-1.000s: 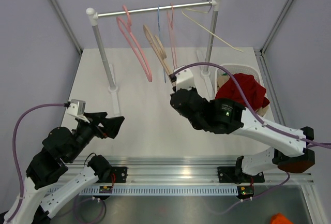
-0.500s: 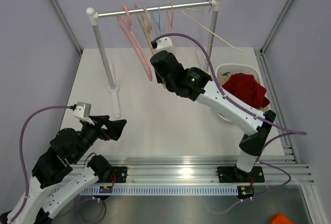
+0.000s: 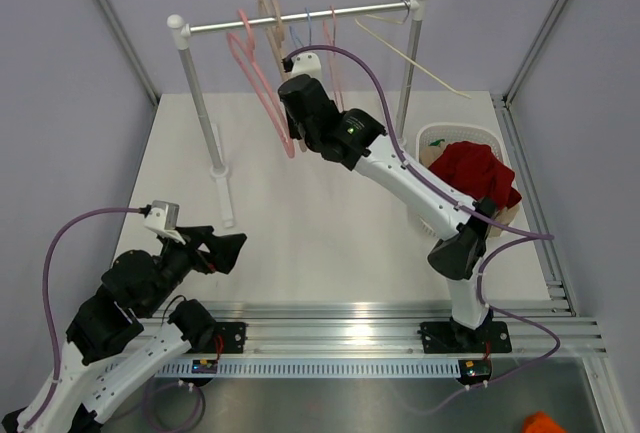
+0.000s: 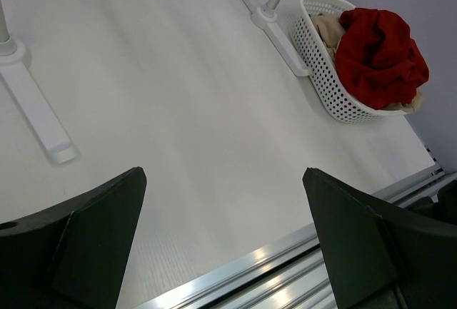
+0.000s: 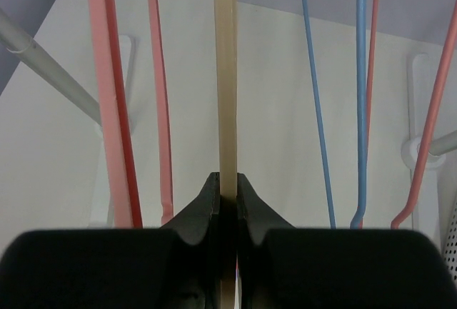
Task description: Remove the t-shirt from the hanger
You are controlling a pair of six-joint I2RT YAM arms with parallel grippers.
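The red t-shirt (image 3: 478,178) lies bunched in the white basket (image 3: 437,135) at the right, off any hanger; it also shows in the left wrist view (image 4: 378,48). My right gripper (image 3: 285,53) is up at the rail, shut on a bare beige hanger (image 3: 268,15). In the right wrist view the jaws (image 5: 228,179) pinch the hanger's flat bar (image 5: 226,73). My left gripper (image 3: 228,246) is open and empty, high over the front left of the table (image 4: 223,173).
A rack with a metal rail (image 3: 340,15) stands at the back on two posts. Pink hangers (image 3: 262,93), a blue one (image 5: 360,95) and a cream one (image 3: 410,53) hang from it. The left post's foot (image 4: 32,109) lies ahead of my left gripper.
My right arm has swung from beside the basket back to the rail, carrying the beige hanger. My left arm has shifted slightly.
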